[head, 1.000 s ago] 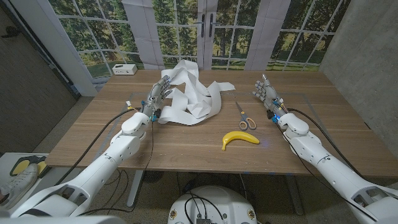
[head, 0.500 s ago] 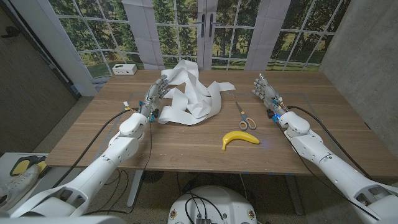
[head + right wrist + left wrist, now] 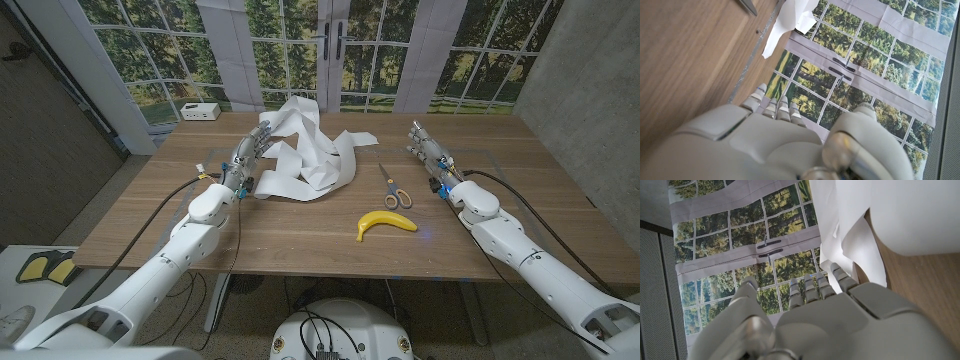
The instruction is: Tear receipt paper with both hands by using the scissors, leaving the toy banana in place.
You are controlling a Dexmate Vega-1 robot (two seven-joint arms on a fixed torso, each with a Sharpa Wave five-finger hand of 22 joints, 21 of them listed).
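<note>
1. Your right hand (image 3: 428, 152) stands empty, fingers apart, right of centre.
2. Scissors (image 3: 394, 188) lie just left of it, long axis up-down, handles toward you.
3. Left hand (image 3: 250, 158), also empty, hovers beside the receipt paper (image 3: 305, 150).
4. Toy banana (image 3: 385, 222) sits below the scissors.

So the receipt paper (image 3: 305, 150) is piled up toward the back middle of the counter (image 3: 150, 215), with the left robot hand (image 3: 250, 155) right at its left edge. Scissors (image 3: 393, 188) lie to the right of the paper, and the toy banana (image 3: 385, 223) sits just in front of them. The right robot hand (image 3: 430, 152) is further right, apart from the scissors. A small box (image 3: 200, 111) sits at the back left corner.
</note>
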